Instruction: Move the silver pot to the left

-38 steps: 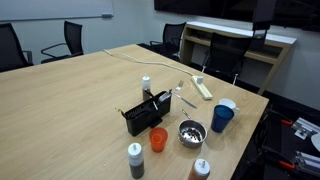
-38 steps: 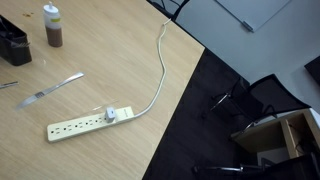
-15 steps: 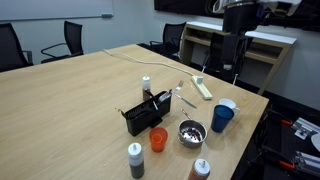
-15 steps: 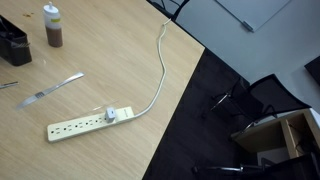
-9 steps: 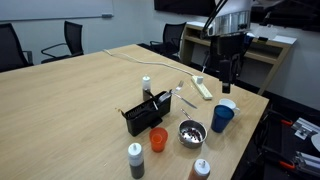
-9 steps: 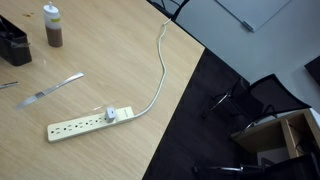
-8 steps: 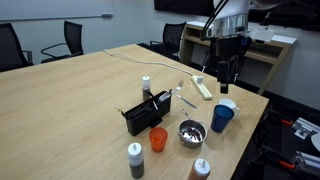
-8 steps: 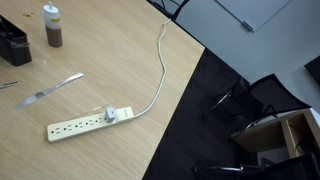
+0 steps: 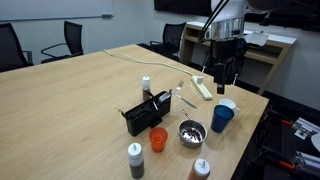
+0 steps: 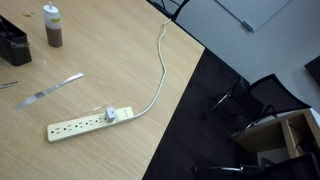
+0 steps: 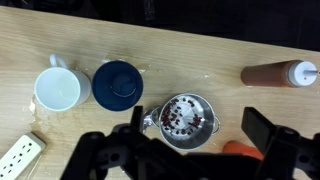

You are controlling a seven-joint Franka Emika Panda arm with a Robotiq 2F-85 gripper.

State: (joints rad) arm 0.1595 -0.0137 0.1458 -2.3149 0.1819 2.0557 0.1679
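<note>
Black two-finger gripper [image 9: 226, 80] hangs wide open and empty over the small round shiny silver pot [image 11: 183, 120], evidently aligned to straddle it.

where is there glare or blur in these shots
Wrist view: the silver pot throws speckled glints, and the end effector is a dark, soft-edged shape at the bottom. In an exterior view the table has a mild sheen.

In my wrist view the silver pot [image 11: 183, 119] sits on the table [image 11: 200, 50]; cup [image 11: 118, 84] up-left of it, mug [image 11: 57, 90] left of the cup, bottle [image 11: 275, 74] standing at right.
</note>
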